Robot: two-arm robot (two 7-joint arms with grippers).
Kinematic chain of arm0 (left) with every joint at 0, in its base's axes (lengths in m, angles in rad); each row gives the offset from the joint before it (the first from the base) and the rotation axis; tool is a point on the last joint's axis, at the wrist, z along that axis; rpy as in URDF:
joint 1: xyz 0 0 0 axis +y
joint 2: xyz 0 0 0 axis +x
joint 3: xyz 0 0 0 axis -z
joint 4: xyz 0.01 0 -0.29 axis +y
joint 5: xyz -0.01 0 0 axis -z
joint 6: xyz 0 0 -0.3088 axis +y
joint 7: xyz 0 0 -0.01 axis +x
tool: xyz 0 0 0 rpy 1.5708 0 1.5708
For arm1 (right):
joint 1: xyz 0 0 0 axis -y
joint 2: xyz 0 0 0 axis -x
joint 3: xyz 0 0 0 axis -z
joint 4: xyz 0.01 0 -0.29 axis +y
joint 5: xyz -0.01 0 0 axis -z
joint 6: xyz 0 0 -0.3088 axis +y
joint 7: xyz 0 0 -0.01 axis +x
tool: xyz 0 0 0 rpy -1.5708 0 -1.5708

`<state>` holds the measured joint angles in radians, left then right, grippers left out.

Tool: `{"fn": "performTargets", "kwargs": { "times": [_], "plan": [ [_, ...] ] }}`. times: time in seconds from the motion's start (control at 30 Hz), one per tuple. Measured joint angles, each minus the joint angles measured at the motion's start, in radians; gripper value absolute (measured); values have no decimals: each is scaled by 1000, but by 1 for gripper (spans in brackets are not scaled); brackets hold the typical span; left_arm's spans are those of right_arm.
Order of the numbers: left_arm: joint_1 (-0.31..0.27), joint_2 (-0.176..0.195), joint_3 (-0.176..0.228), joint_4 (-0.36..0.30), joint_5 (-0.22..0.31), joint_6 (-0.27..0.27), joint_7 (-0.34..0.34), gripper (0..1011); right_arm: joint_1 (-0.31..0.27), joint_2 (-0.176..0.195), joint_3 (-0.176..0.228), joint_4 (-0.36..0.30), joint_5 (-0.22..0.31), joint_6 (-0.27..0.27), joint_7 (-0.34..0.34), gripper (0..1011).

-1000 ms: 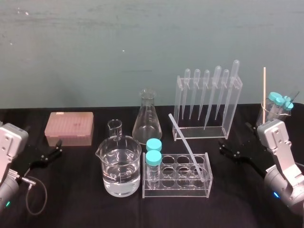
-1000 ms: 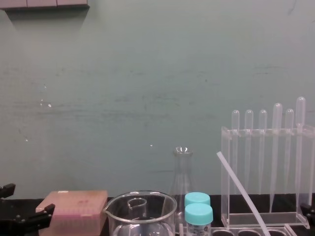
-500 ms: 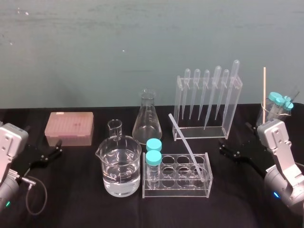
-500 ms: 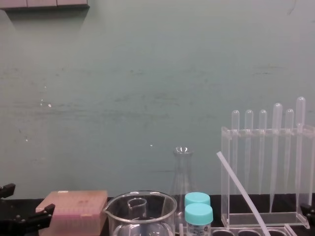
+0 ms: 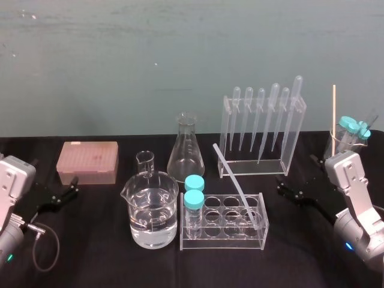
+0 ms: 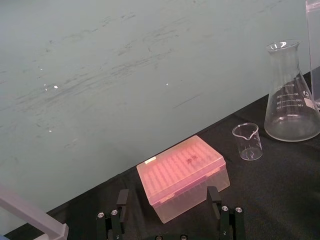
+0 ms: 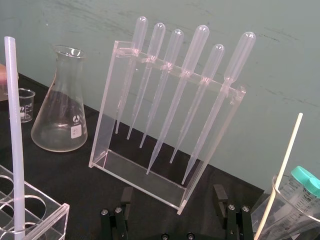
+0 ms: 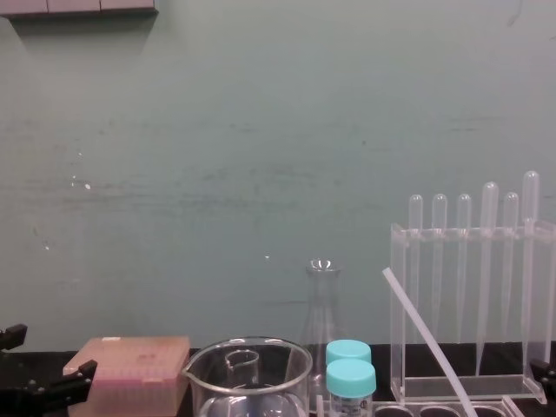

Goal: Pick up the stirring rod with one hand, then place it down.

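Leaning in the clear tube rack (image 5: 223, 223), the stirring rod (image 5: 237, 186) is untouched. Its lower end sits in a well at the rack end nearer the right fingers (image 5: 293, 189). Its upper end tilts up and away from them toward the Erlenmeyer flask (image 5: 186, 150).

Right fingers are spread wide with nothing held, low over the black counter (image 5: 90, 258). Their tips aim at the pipette stand, near the rack but apart.

Right wrist view:
- The rod (image 7: 14, 140) is off to one side of the fingers (image 7: 220, 197).
- The pipette stand (image 7: 165, 125) with six pipettes is straight ahead between them.
- Blue-capped tubes (image 7: 305, 177) and a wooden stick (image 7: 281, 167) are on the other side.

Left fingers (image 5: 60, 195) are also spread wide and empty, low over the counter and well apart from the rod. The pink tip box (image 6: 182, 175) sits just ahead of the left fingers (image 6: 122, 200), with the small beaker (image 6: 246, 141) and flask beyond it.

Between the left fingers and the rack stands the large beaker (image 5: 151, 213) of clear liquid; touching the rack or just beside it, cannot tell. Two blue-capped vials (image 5: 193, 193) stand in the rack end farther from the right fingers.

Chest view: the rod (image 8: 426, 339) slants in front of the pipette stand.
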<state>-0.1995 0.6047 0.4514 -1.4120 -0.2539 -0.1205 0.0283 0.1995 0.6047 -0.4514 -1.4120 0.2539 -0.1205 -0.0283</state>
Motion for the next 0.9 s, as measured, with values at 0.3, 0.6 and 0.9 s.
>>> {"fn": "performTargets", "kwargs": {
  "times": [0.3,0.6,0.9],
  "plan": [
    [0,0,0,0,0,0,0,1000,0,0,0,0,0,0,0,1003],
    [0,0,0,0,0,0,0,1000,-10,-1,15,-10,-7,-18,-8,1003],
    [0,0,0,0,0,0,0,1000,-5,-10,31,-93,-187,-196,-108,1003]
  ]
}}
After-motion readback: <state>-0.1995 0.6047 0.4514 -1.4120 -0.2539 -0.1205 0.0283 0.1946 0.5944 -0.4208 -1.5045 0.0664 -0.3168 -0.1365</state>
